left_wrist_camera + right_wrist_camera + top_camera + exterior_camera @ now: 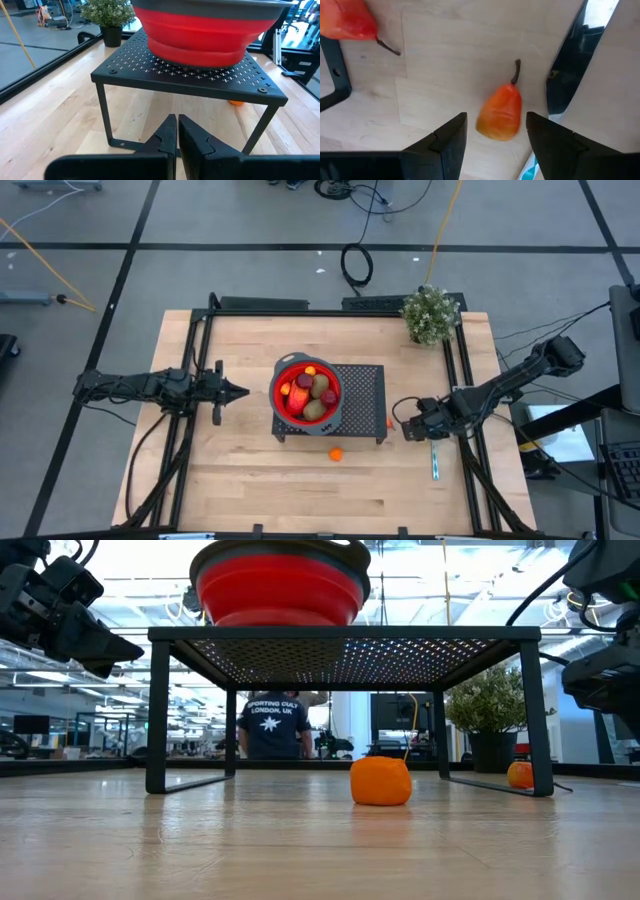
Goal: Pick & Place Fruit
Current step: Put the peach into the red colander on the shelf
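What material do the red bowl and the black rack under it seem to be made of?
Red bowl: probably soft silicone with a matte finish; its wall steps in folded rings like a collapsible bowl. Black rack: likely painted metal, a thin perforated top on slim bent legs.

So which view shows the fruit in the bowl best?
The high view: it looks down into the bowl, so the fruit shows. Low and left wrist views show only the bowl's outside; right wrist view, neither.
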Robot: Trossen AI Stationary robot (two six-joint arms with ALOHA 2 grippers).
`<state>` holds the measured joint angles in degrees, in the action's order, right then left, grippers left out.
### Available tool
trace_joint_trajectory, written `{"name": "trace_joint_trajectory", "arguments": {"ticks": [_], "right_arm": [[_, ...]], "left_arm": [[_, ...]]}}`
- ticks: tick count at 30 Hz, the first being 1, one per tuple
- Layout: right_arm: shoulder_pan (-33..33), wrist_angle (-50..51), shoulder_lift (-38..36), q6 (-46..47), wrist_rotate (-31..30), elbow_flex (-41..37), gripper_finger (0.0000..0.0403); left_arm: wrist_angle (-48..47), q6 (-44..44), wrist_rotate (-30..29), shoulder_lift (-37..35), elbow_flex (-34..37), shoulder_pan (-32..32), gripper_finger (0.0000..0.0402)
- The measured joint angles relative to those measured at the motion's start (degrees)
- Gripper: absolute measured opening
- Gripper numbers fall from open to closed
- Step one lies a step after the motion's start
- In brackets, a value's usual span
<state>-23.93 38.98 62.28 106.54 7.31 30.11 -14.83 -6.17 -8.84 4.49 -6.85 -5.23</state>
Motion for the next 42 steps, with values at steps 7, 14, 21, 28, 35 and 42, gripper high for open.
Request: {"name": "trace_joint_trajectory", "arguments": {"ticks": [7, 14, 21, 28, 35, 42], "right_arm": [[1.40, 0.28, 0.00, 0.00, -0.46, 0.00, 0.0199], [1.51, 0.36, 0.00, 0.00, -2.73, 0.00, 0.0199], [1.49, 0.57, 0.00, -0.02, -2.41, 0.00, 0.0198], [1.47, 0.05, 1.32, -0.13, -0.98, 0.00, 0.0164], [1.45, -1.57, 2.99, -1.20, -1.02, 0.03, 0.0123], [1.45, -2.58, 2.35, -3.72, -1.03, 0.04, 0.0107]], "left_arm": [[0.00, 0.23, 1.48, 0.00, 0.00, 0.00, 0.0014], [0.00, 0.33, 2.34, 0.00, 0.00, 0.00, 0.0015], [0.00, 0.48, 2.36, 0.00, 0.00, 0.01, 0.0014], [0.00, 0.48, 2.36, 0.00, 0.00, 0.01, 0.0015], [0.02, 0.46, 2.36, -0.02, 0.00, 0.02, 0.0014], [0.02, 0.46, 2.34, 0.00, 0.00, 0.00, 0.0015]]}}
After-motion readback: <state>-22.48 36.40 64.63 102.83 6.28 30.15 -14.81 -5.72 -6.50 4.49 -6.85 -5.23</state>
